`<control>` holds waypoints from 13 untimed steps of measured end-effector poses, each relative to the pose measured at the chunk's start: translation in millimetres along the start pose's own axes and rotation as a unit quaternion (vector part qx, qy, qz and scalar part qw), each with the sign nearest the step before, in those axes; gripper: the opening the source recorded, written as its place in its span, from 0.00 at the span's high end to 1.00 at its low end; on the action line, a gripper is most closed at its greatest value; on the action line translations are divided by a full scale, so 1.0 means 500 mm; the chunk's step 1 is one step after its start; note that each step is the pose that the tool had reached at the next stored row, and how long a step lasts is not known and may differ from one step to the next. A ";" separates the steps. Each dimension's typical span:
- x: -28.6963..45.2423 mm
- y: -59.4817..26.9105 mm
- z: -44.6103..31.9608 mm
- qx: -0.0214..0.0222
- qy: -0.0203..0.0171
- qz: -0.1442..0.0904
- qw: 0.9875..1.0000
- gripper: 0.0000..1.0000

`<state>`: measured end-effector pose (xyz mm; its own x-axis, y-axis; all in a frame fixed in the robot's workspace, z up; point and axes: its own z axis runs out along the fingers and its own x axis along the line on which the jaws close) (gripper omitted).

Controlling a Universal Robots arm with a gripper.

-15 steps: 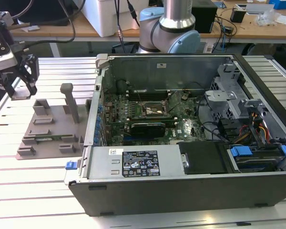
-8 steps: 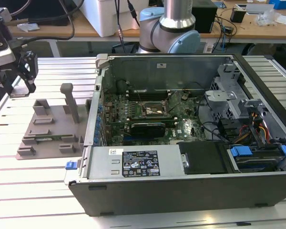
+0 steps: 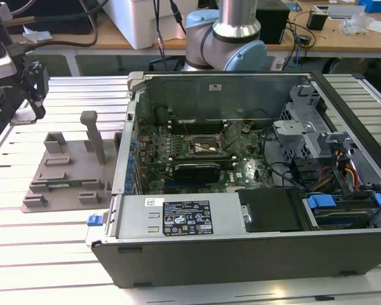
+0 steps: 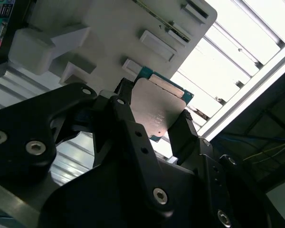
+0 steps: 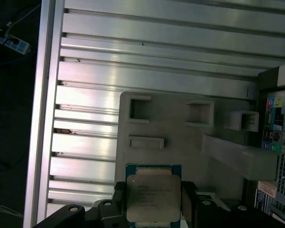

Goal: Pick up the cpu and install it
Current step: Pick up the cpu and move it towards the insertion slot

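In both wrist views the cpu (image 5: pixel 152 197) (image 4: pixel 157 105), a flat square chip with a silvery top and a green edge, sits between two black fingers. My gripper (image 5: pixel 153 202) (image 4: pixel 156 118) is shut on its two opposite sides and holds it in the air above the grey plastic tray (image 5: pixel 180 142) (image 4: pixel 109 33). In the exterior view the gripper (image 3: pixel 32 95) hangs at the far left, over the table's left side and behind the tray (image 3: pixel 63 184). The black-framed motherboard socket (image 3: pixel 207 148) lies inside the open computer case (image 3: pixel 241 254), well to the exterior view's right of the gripper.
The tray carries a tall post (image 3: pixel 94 136) and several low blocks. The case's metal walls (image 3: pixel 124 146) rise around the motherboard, with a drive cage and cables (image 3: pixel 330 165) at the exterior view's right. The robot's base (image 3: pixel 225 38) stands behind the case. The table top (image 3: pixel 38 254) is ribbed aluminium.
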<state>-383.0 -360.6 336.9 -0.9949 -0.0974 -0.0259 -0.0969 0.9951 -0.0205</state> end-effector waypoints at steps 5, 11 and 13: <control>-0.001 0.000 -0.018 0.000 0.000 0.000 1.000 0.45; -0.001 0.000 -0.034 0.000 0.000 0.000 1.000 0.45; -0.001 0.000 -0.038 0.000 0.000 0.000 1.000 0.45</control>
<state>-383.0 -360.4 355.8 -0.9949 -0.0974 -0.0259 -0.0969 0.9951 -0.0205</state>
